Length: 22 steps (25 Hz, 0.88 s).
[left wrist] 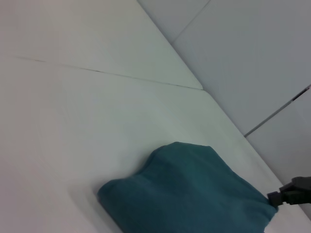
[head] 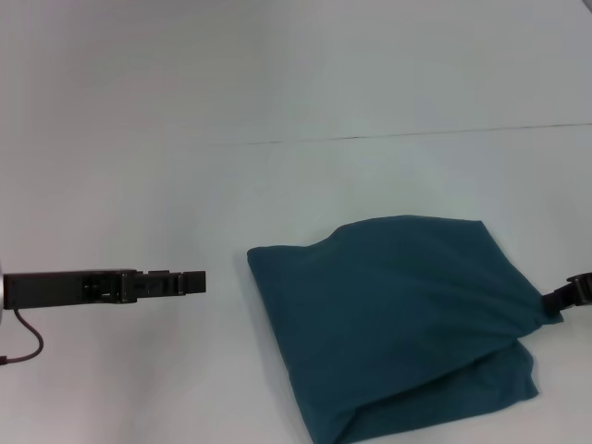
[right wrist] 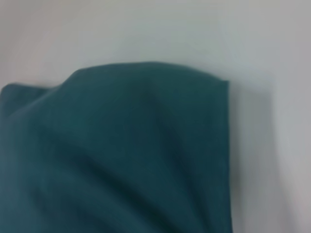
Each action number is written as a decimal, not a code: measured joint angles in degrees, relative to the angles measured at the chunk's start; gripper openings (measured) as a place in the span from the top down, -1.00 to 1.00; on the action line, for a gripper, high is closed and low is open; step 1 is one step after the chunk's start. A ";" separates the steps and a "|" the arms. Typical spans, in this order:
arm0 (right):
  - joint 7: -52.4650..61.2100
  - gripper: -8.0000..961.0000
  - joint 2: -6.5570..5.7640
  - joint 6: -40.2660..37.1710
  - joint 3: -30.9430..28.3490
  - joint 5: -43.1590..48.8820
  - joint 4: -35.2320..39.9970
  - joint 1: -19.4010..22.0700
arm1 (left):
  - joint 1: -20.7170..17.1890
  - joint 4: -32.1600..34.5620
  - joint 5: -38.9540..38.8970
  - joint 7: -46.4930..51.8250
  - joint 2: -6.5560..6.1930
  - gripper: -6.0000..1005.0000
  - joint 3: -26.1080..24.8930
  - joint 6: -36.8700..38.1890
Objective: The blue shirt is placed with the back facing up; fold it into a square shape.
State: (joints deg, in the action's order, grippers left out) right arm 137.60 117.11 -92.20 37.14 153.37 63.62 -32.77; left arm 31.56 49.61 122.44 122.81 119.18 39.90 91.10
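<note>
Blue shirt [head: 398,324] lies folded into a rough square w/ layers stacked, on the white tabletop [head: 277,92], right of centre near the front edge. Right end effector [head: 566,298] is at the shirt's right edge, pinched shut on a fabric corner, cloth pulled taut toward it. Left end effector [head: 190,282] hovers well left of the shirt, holding nothing; can't tell how far open.

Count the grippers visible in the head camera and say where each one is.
2. The left gripper hangs over bare table, left of the blue shirt and apart from it. The right gripper is at the shirt's right edge, mostly out of frame.
</note>
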 joint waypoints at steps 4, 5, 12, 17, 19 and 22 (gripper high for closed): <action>-1.13 0.93 -0.02 -4.65 -1.02 -1.15 3.73 0.63 | 0.00 0.00 0.26 -0.02 0.00 -0.86 0.00 -0.10; -1.35 0.93 -0.03 -5.48 -1.46 -1.62 4.60 0.76 | 0.00 0.00 0.36 -0.03 0.00 -0.86 0.00 -0.12; -1.71 0.93 -1.33 -7.71 -2.66 -2.27 5.84 2.03 | 0.04 -0.01 0.83 -0.03 0.00 -0.86 0.00 -1.23; -2.66 0.90 -1.51 -6.53 -2.16 -0.96 2.80 2.38 | 0.45 -0.19 2.44 0.23 -0.08 -0.86 0.04 -2.47; -2.94 0.89 -1.26 -6.08 -2.14 0.34 2.20 2.38 | 0.89 -0.50 3.25 0.47 -0.08 -0.86 0.09 -2.69; -3.63 0.87 -0.91 -5.59 -2.17 1.68 1.79 2.36 | 1.27 -0.71 3.79 0.83 -0.13 -0.86 0.17 -3.04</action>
State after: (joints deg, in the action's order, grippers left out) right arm 133.96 116.21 -97.78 34.98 155.04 65.42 -30.41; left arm 32.83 48.90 126.23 123.64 119.05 40.07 88.05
